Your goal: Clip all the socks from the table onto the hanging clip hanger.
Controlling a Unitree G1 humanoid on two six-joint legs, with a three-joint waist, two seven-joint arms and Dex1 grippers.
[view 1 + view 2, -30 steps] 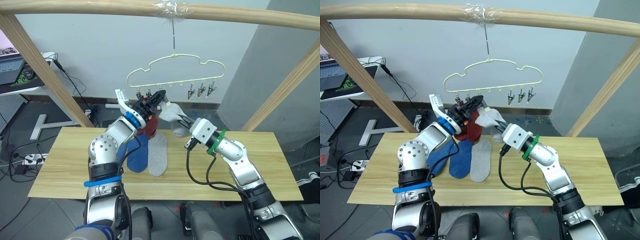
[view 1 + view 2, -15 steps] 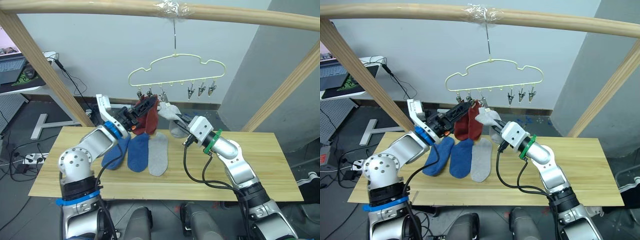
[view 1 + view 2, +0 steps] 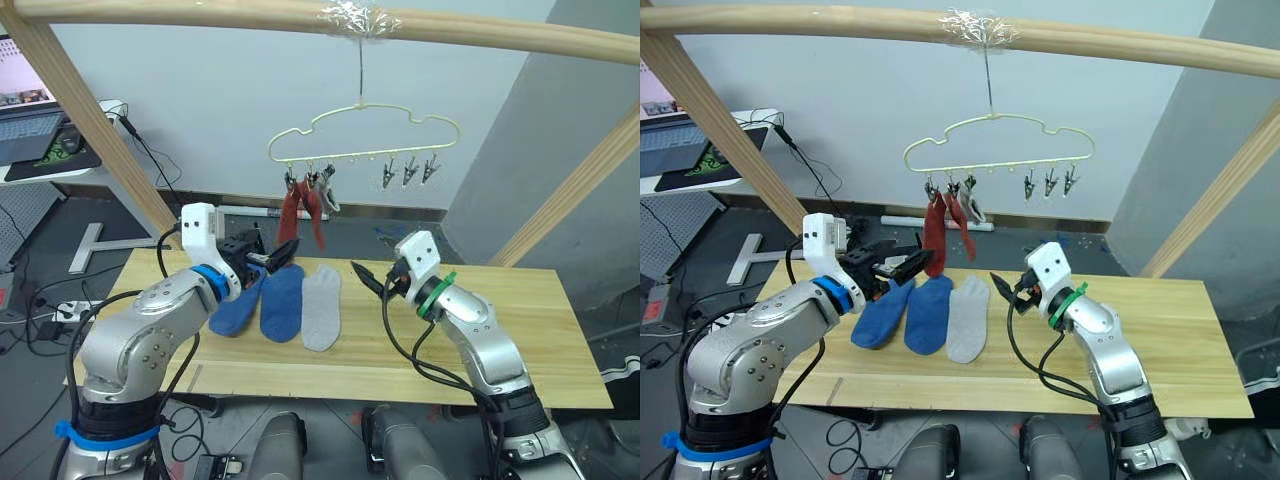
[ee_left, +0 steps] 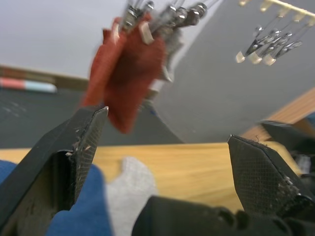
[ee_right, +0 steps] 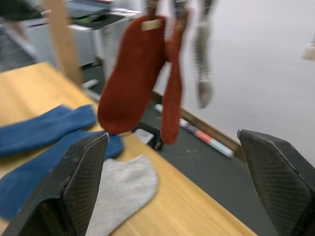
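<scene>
So right now the clip hanger (image 3: 363, 133) hangs by its hook from the wooden pole (image 3: 200, 14) that runs across the top, above the far edge of the worktop (image 3: 560, 330). Two rust red socks (image 3: 303, 212) dangle from the clips at its left end, and a light grey sock (image 3: 974, 205) hangs just beside them on the next clip, plainly in view to the right of the red ones. The three clips (image 3: 408, 171) toward the right end hang bare.

Down on the worktop, three socks lie side by side near the far edge, left of the middle: a blue sock (image 3: 236, 305) at the left, a second blue sock (image 3: 283, 302) touching it, then a grey sock (image 3: 321, 307) at the right, toes pointing to the near edge.

The left gripper (image 3: 270, 256) sits over the far edge of the worktop, just above the heels of the blue socks and below the hanging red pair. Its fingers (image 4: 74, 147) are spread wide with nothing between them. The right gripper (image 3: 369, 277) is to the right of the grey sock on the worktop, well above the wood and pointing toward the socks. Its fingers (image 5: 83, 167) are also spread apart and empty. The two grippers are well apart, with the flat socks between them.
</scene>
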